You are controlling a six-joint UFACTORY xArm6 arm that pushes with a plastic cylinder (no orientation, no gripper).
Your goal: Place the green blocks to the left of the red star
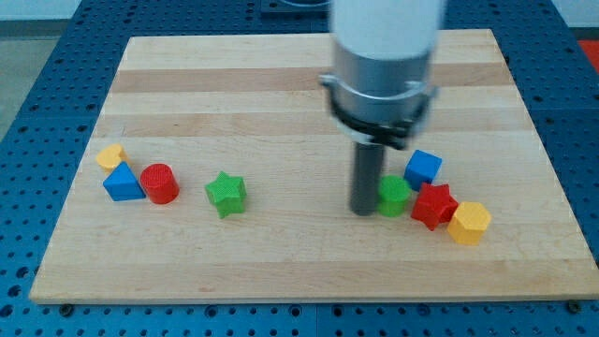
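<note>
On the view's right side of the wooden board [281, 75], bunched up: small green block [394, 196], rounded-looking, touching the red star [433, 205] from the view's left. Blue cube [423, 168] just above, yellow block [469, 223] at lower right. My tip [364, 211] pressed right against that green block's left side; no jaws, just a plain rod. Second green, a star [226, 193], well apart toward the left. Far left: yellow block [111, 156], blue wedge [123, 183], red cylinder [160, 183]. Count: two green, two red, two blue, two yellow.
</note>
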